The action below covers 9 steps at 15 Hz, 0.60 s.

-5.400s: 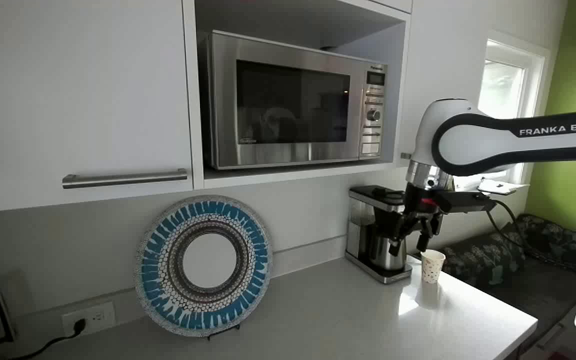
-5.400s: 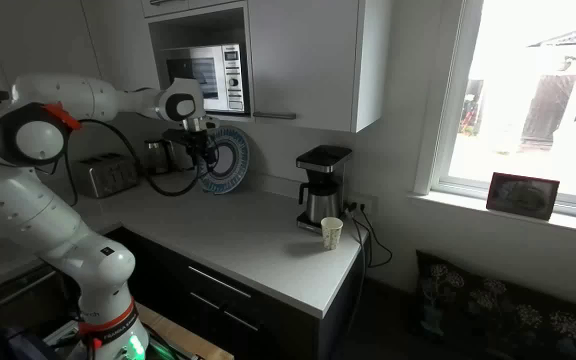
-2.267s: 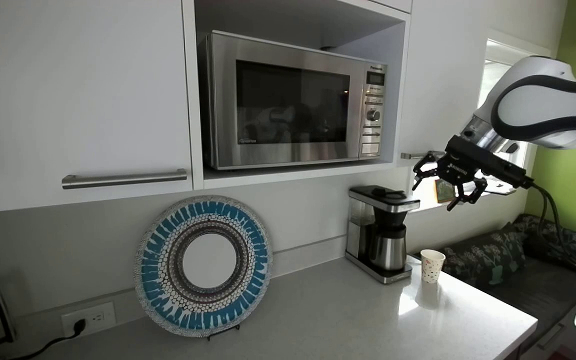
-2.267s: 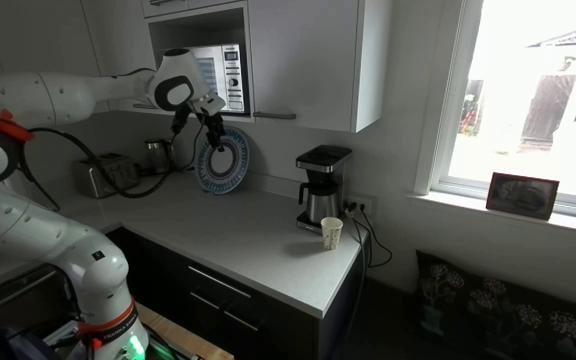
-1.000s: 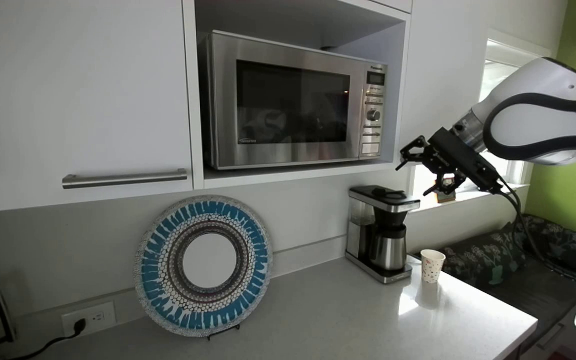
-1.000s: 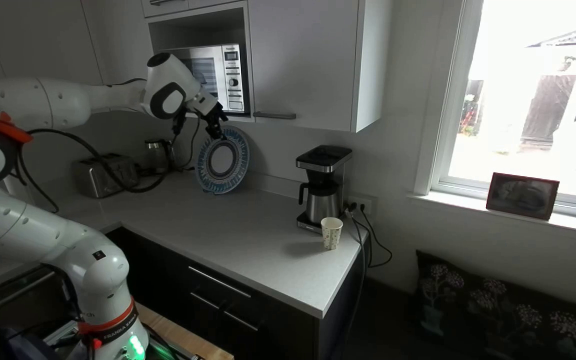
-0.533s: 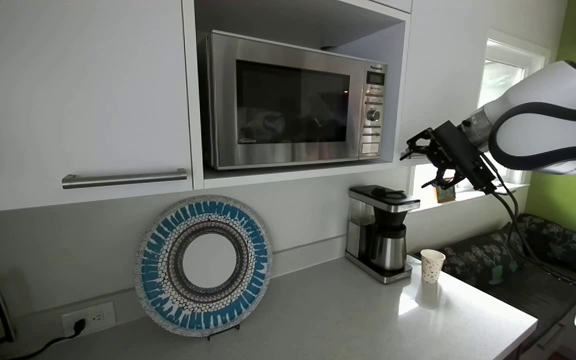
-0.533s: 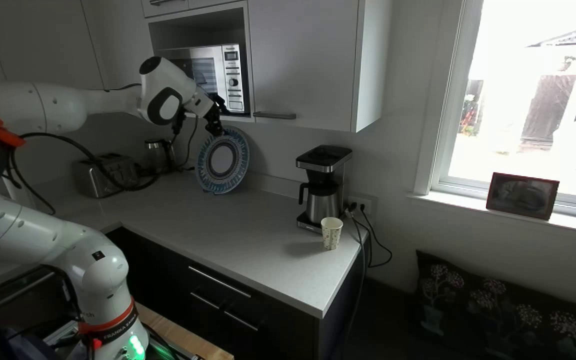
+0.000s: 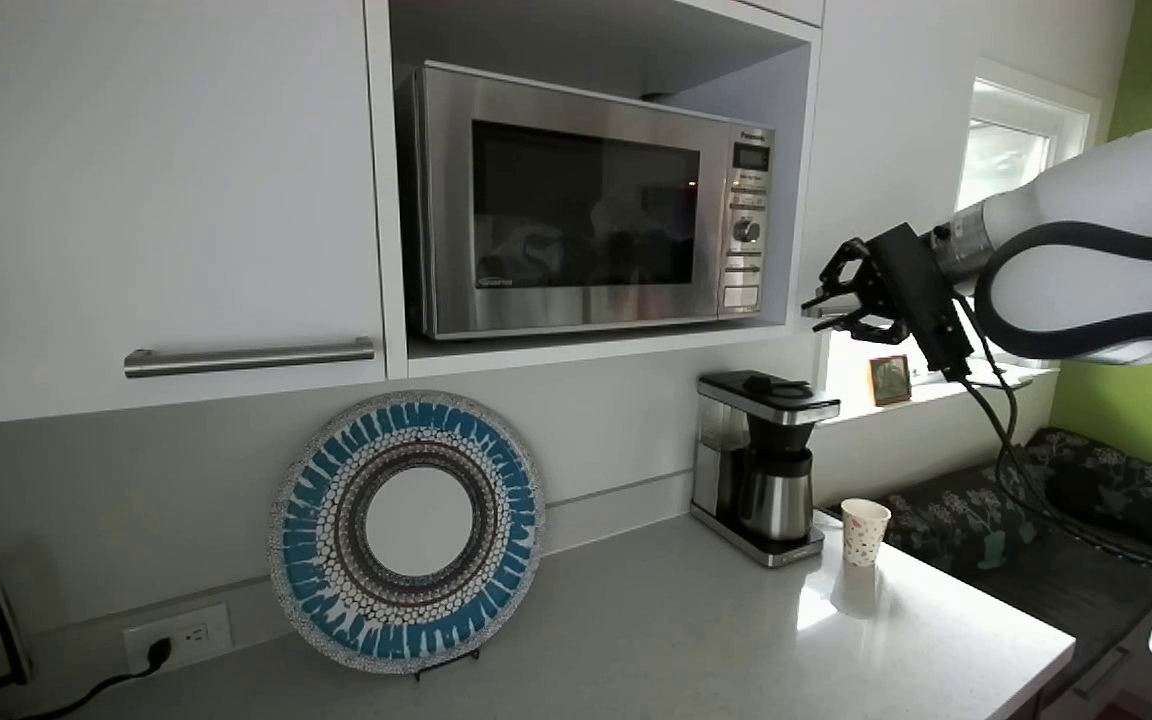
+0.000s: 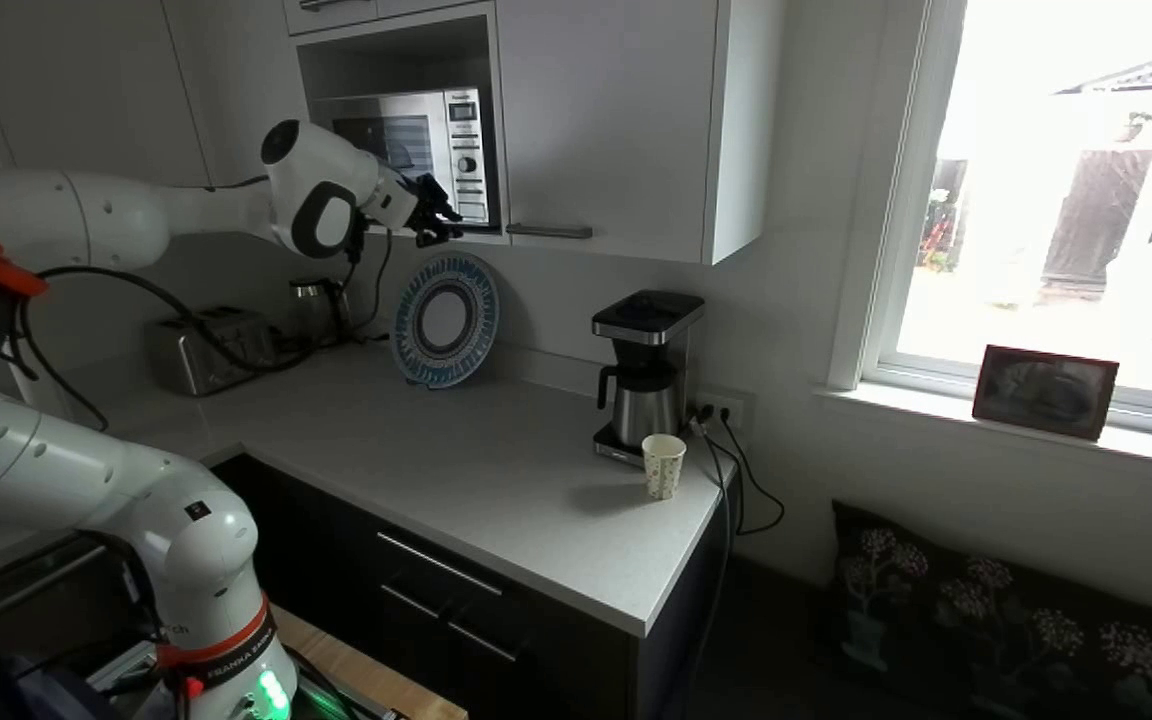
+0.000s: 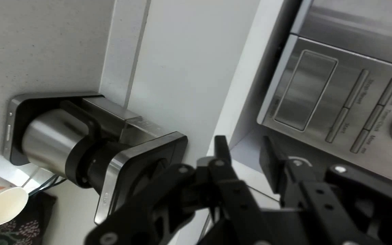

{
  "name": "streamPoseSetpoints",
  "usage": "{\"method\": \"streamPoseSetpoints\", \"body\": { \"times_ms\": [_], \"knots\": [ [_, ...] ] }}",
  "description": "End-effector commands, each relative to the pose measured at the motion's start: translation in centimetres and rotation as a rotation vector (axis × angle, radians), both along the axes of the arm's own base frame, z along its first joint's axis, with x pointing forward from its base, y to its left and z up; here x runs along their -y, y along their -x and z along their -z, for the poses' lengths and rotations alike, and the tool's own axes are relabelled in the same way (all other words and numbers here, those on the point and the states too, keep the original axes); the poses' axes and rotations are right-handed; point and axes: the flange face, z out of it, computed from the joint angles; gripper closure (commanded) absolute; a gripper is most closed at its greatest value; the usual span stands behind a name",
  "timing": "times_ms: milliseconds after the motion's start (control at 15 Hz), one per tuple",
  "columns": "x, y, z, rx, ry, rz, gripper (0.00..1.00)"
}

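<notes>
The pincer (image 11: 244, 144) hangs in the air in front of the microwave (image 9: 586, 205), on its control side, fingers apart with a narrow gap that shows the niche (image 9: 596, 358) beyond. The microwave sits in that niche with its door closed; behind the dark window, what is inside cannot be told. The paper cup (image 10: 663, 468) stands upright on the tabletop (image 10: 456, 470), near the coffee maker (image 9: 781, 435); in the wrist view its mouth shows a pale inner wall, while the bottom is out of sight. The coffee maker's steel carafe (image 10: 646, 415) is seated on the base, its contents hidden, as are those of the kettle (image 10: 314, 310) beside the toaster (image 10: 211, 350).

The cup is close to the tabletop's end edge. The niche's lip runs below the microwave, and a strip of open room is left above it. A broad stretch of tabletop lies between the round patterned plate (image 9: 419, 520) and the coffee maker. The pincer is well above tabletop height, and the cupboard handle (image 10: 549, 231) juts out beside the niche
</notes>
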Motion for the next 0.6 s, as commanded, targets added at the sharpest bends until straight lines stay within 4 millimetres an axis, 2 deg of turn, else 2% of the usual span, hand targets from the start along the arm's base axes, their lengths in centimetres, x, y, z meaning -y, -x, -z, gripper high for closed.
{"method": "streamPoseSetpoints", "body": {
  "times_ms": [0,533],
  "knots": [
    [-0.5,-0.9,0.8,0.063,-0.004,-0.029,0.99],
    [-0.1,-3.2,1.3,0.159,0.03,-0.062,1.0]
  ]
}}
